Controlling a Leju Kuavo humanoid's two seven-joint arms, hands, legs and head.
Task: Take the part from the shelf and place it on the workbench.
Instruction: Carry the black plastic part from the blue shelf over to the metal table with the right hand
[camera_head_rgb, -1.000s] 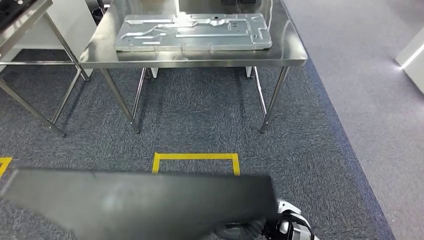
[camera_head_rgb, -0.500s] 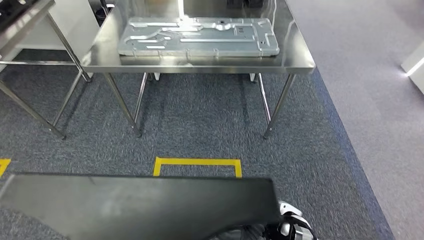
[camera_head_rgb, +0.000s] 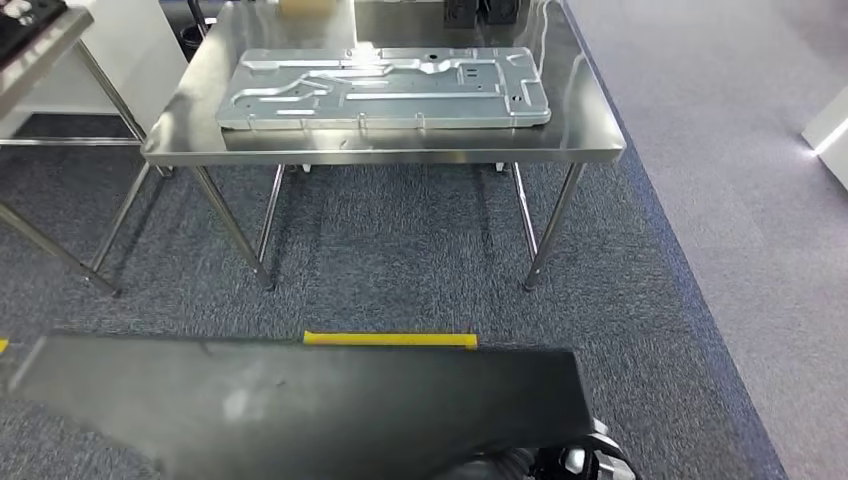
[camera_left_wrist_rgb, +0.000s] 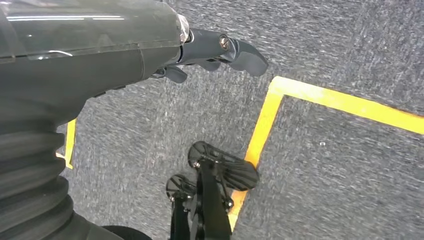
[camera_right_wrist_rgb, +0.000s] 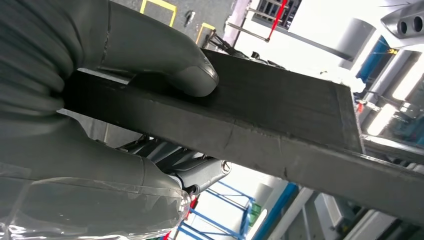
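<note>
Along the lower edge of the head view, the dark part (camera_head_rgb: 300, 405) is carried flat, clamped between thumb and fingers of the right hand (camera_right_wrist_rgb: 100, 100); the left hand's (camera_left_wrist_rgb: 215, 50) grasp cannot be told. Beyond, the workbench (camera_head_rgb: 590, 110) bearing a stamped metal panel (camera_head_rgb: 380, 88) is approached.

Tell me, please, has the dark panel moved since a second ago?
Yes. The dark panel has advanced toward the workbench: it now hides the yellow floor marking except its far strip.
</note>
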